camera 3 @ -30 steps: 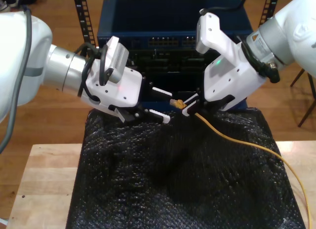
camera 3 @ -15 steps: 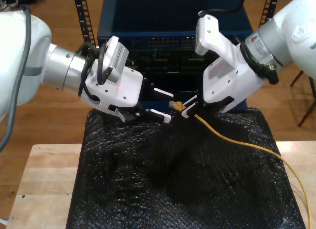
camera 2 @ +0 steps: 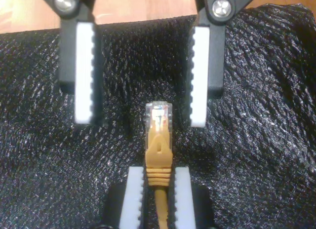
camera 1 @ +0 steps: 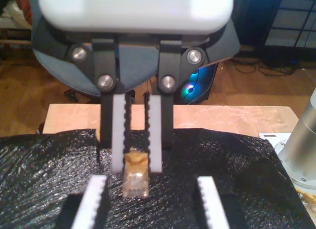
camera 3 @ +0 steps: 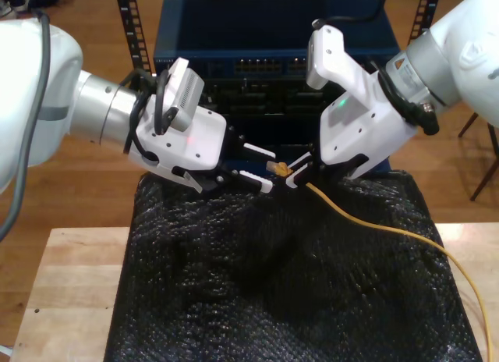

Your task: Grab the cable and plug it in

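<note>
The cable [camera 3: 373, 225] has its clear plug [camera 2: 158, 112] just above the middle of the exterior view, held off the surface and pointing toward that view's left. My second gripper [camera 3: 295, 175] comes in from the exterior view's upper right. Its two white ridged pads [camera 2: 134, 199] are closed on the yellow-orange boot just behind the plug, so the plug tip sticks out free beyond them. From that grip the cable runs down toward the exterior view's right, across the crinkled black covering [camera 3: 257, 299], and curves off near the lower right corner of that frame. My first gripper [camera 3: 263, 168] reaches in from the exterior view's left and faces the plug head-on. Its jaws stand apart with one white pad on either side of the plug tip, close to it, and I cannot tell whether either pad touches. The black covering is draped over a pale wooden table [camera 3: 70, 292], whose bare top shows at the exterior view's lower left. Behind both grippers, at the upper middle of that frame, stands a dark blue rack unit [camera 3: 249, 34] with a row of ports across its front.
</note>
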`<action>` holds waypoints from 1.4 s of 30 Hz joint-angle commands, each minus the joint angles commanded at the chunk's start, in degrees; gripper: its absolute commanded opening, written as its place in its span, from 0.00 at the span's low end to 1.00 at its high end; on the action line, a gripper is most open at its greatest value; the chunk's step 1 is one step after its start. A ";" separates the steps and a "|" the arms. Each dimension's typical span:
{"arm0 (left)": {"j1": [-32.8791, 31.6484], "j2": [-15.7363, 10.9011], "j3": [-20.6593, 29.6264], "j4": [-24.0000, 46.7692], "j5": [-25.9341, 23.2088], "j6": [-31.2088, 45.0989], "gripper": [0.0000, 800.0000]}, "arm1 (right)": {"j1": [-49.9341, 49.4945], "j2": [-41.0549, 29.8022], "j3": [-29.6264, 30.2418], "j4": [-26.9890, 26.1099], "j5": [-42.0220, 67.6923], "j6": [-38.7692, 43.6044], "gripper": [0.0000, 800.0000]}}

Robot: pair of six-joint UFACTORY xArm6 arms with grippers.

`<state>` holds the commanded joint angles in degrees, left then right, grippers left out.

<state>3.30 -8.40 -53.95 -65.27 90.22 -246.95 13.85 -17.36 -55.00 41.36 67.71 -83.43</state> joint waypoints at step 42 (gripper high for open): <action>0.09 0.44 0.26 -1.49 -0.62 -0.35 0.04 | 0.09 0.00 0.26 -0.09 0.18 -0.18 0.02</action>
<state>3.38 -7.96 -53.68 -66.77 89.60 -247.30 13.93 -17.36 -54.74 41.27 67.89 -83.60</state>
